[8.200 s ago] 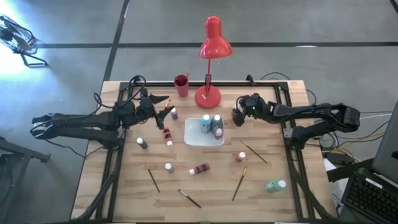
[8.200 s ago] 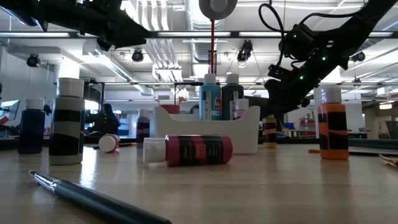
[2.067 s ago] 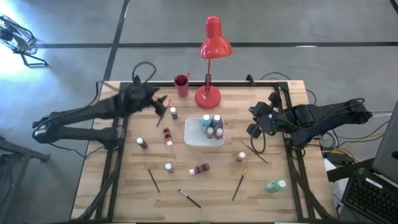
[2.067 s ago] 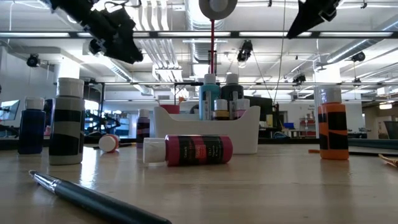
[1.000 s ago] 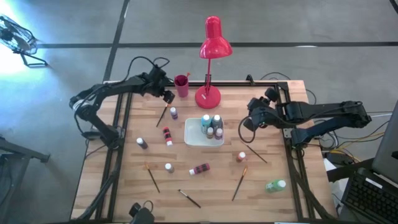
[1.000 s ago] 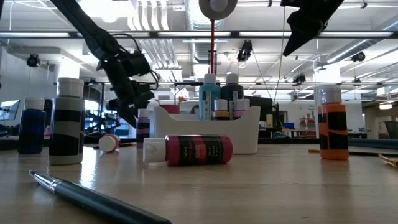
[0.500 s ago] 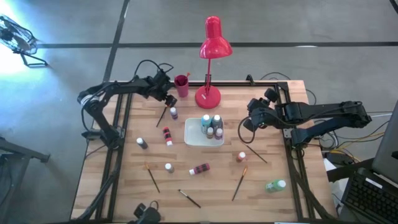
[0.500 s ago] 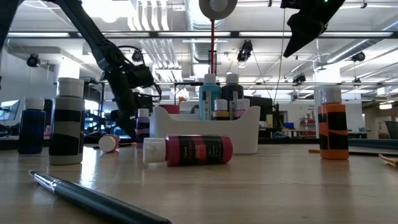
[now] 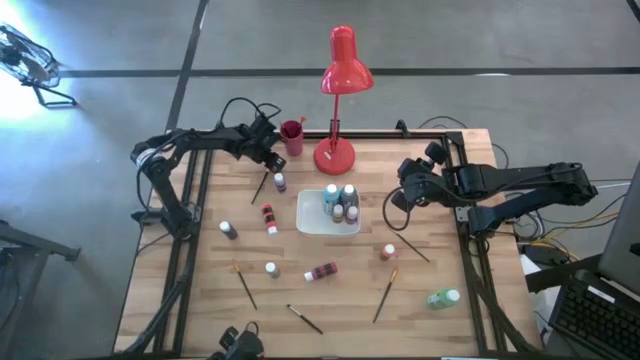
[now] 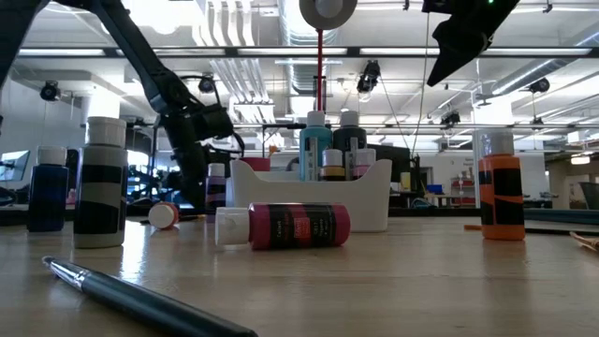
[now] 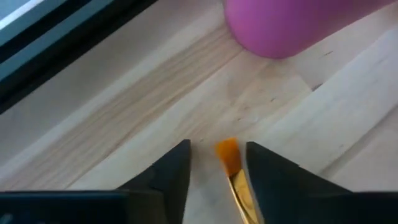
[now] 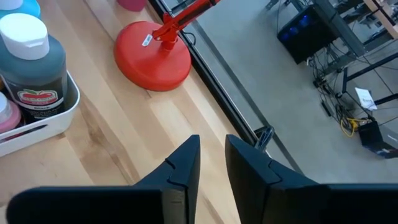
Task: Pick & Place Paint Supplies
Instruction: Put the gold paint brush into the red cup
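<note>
Left tool [image 11: 217, 163] is low on my worktop [image 9: 420, 300] near the back-left corner, fingers [image 11: 171, 171] a moderate gap apart, straddling the orange bristle tip of a brush [image 11: 233, 171]; not clamped on it that I can see. Half a second back they stood wider. Same brush [image 9: 260, 186], thin wooden handle, lies beside the purple bottle [image 9: 279, 182], near the red cup [image 9: 291, 136].

Right tool [image 12: 211, 165] hangs above the right side of the worktop, gap narrow, nothing in it; arm hasn't moved in the last second.

Labels: dark teal bottle [image 12: 31, 62] shows a red-and-white label, text unreadable.

White tray [image 9: 310, 225] holds several bottles, pale caps. Pink bottle [image 10: 295, 226] lies on its side on the planked wood; orange bottle [image 10: 501, 197] upright. Red lamp [image 9: 340, 70] sits at the back edge, round base.
</note>
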Controlling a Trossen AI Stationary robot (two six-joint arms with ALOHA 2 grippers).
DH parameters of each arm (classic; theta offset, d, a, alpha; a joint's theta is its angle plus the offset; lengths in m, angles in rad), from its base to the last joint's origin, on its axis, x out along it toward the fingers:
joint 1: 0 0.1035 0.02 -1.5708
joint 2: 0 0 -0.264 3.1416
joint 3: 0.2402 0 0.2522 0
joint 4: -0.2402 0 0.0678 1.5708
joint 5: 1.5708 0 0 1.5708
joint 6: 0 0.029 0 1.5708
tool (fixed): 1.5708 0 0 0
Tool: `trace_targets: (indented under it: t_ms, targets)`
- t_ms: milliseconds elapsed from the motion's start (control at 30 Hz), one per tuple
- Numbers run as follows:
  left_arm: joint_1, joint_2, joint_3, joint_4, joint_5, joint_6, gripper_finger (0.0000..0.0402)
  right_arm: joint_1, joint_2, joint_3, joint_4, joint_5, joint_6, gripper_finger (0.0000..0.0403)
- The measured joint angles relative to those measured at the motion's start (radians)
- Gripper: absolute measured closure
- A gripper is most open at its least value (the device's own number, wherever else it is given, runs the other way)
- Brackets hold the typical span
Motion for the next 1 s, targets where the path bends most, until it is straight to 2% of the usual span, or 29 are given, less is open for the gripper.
trace_targets:
  t_ms: [300, 533, 667, 867, 1000]
  targets:
    - [-0.002, 0.0, 0.0, 0.002, 0.021, 0.0, 0.0388, 0.0, 0.0, 0.0, 0.0, 0.0, 0.0, 0.0304]
    - [-0.002, -0.008, 0.0, -0.018, 0.03, 0.009, 0.0397, 0.0, 0.0, 0.0, -0.001, 0.0, 0.0, 0.0293]
    - [-0.004, -0.06, -0.005, -0.097, 0.045, 0.017, 0.0398, 0.0, 0.0, 0.0, -0.002, 0.0, -0.002, 0.0289]
    - [-0.002, -0.231, -0.001, -0.175, 0.037, 0.043, 0.04, 0.001, 0.0, 0.0, -0.001, 0.002, -0.008, 0.0284]
    - [-0.003, -0.4, -0.001, -0.169, 0.037, 0.045, 0.04, 0.001, 0.0, 0.0, 0.0, 0.013, -0.008, 0.0282]
